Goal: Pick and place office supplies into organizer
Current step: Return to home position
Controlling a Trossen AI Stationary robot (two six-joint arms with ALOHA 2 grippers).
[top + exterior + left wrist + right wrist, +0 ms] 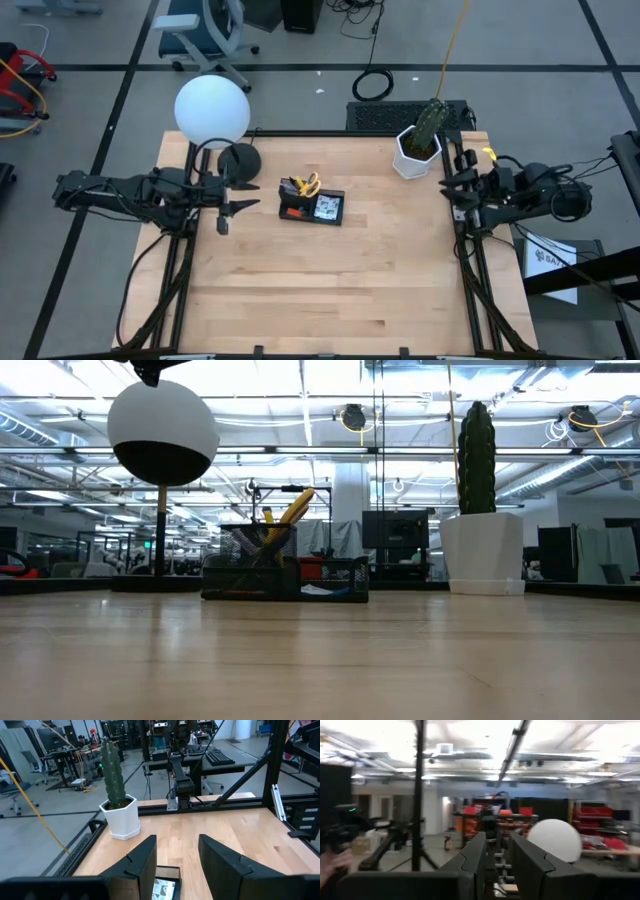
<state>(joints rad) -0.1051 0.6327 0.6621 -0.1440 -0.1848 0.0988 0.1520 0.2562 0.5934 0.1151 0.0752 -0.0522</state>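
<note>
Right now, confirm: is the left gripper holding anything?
No, the left gripper is partly open with nothing held in it.

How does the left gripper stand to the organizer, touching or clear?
Apart. The high view shows a strip of bare table between the left gripper and the organizer.

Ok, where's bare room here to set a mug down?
Bare: the wide table stretch on the organizer side away from the lamp base, and the strip between organizer and plant pot. Crowded: between lamp base, left gripper and organizer.
</note>
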